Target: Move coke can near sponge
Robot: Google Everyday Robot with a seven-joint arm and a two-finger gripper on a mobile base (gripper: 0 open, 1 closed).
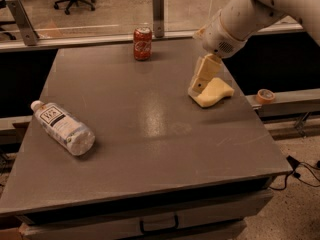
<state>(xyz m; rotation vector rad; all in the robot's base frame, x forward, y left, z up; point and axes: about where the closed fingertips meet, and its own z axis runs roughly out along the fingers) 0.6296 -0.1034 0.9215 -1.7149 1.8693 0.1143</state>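
The coke can (142, 43) stands upright at the far edge of the grey table (145, 134), red with white lettering and a silver top. The sponge (215, 93) lies flat near the table's right edge, pale yellow with a wavy outline. My gripper (199, 81) hangs from the white arm that reaches in from the upper right. It is above the left end of the sponge and well to the right of the can, holding nothing.
A clear plastic water bottle (64, 127) with a white cap lies on its side at the table's left. A small roll of tape (265, 95) sits on a ledge right of the table. A glass barrier with metal posts (158, 14) runs behind the table.
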